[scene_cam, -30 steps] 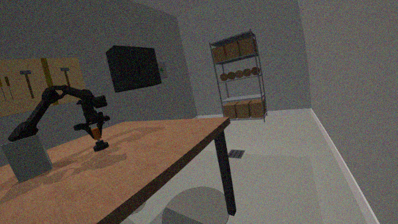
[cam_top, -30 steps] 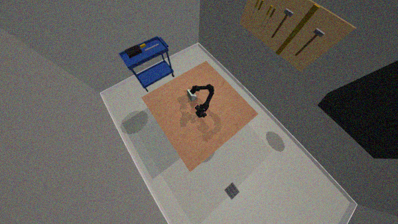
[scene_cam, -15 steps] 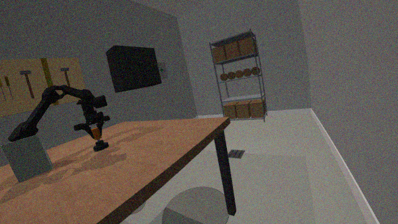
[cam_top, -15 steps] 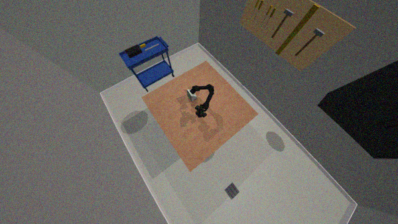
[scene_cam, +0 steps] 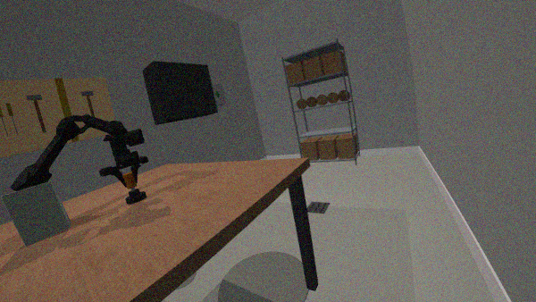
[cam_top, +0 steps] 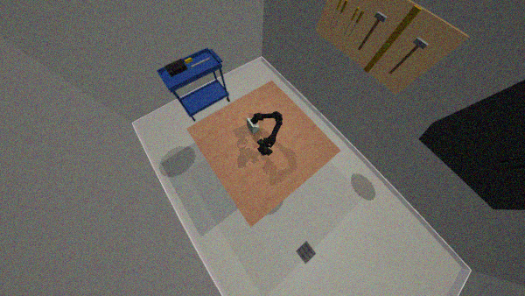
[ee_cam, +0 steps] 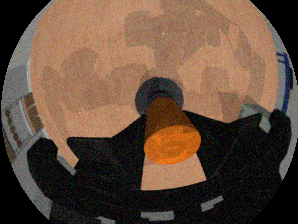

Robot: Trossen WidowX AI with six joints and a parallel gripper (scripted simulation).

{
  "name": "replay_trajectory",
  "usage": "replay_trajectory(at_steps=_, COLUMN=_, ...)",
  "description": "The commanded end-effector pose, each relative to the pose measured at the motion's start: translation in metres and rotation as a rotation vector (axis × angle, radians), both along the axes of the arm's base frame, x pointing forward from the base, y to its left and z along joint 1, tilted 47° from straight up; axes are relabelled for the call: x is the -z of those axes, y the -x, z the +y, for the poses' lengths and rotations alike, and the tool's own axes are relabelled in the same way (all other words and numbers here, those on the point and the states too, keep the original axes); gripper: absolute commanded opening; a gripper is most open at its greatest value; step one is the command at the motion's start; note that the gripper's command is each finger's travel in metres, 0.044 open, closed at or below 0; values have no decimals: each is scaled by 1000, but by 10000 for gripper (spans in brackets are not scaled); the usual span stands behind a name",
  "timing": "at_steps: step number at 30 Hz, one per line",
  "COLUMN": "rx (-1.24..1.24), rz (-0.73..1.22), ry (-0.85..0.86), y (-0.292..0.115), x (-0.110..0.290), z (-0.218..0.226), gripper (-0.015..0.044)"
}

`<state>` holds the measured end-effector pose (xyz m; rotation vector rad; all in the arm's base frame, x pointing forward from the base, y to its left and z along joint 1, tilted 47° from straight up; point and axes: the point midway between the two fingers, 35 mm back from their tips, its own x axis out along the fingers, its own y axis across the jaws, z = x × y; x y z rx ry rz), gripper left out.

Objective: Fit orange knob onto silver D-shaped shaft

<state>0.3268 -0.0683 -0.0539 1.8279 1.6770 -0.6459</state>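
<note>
The orange knob (scene_cam: 129, 180) (ee_cam: 172, 146) is upright between the fingers of my gripper (cam_top: 265, 150) (scene_cam: 129, 183) (ee_cam: 164, 115), which is shut on it. The dark round pedestal (scene_cam: 136, 197) (ee_cam: 143, 98) stands on the wooden table directly below. In the wrist view the knob's lower end overlaps the middle of the pedestal. In the exterior view the knob's orange body is a little above the pedestal's wide base, with dark parts between them. The silver shaft cannot be made out. The knob's hole and its flat side are hidden, so their alignment cannot be told.
The wooden table top (cam_top: 302, 144) (scene_cam: 196, 183) carries a pale grey-green block (scene_cam: 36, 214) under the arm's base. A blue cart (cam_top: 203, 98) stands beyond the table, and a shelf rack (scene_cam: 328, 106) is at the far wall.
</note>
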Motion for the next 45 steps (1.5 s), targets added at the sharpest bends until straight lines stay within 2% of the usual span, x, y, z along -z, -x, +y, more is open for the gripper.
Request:
replay_trajectory(at_steps=1, rx=0, rz=-4, ry=-3, y=0, x=0, z=0, gripper=0)
replay_trajectory(at_steps=5, rx=-52, rz=-59, ry=5, y=0, x=0, z=1, gripper=0)
replay_trajectory(at_steps=19, rx=9, rz=6, ry=-4, y=-1, x=-5, z=-3, gripper=0)
replay_trajectory(at_steps=45, rx=-4, rz=-8, ry=-2, y=-1, x=-1, z=0, gripper=0)
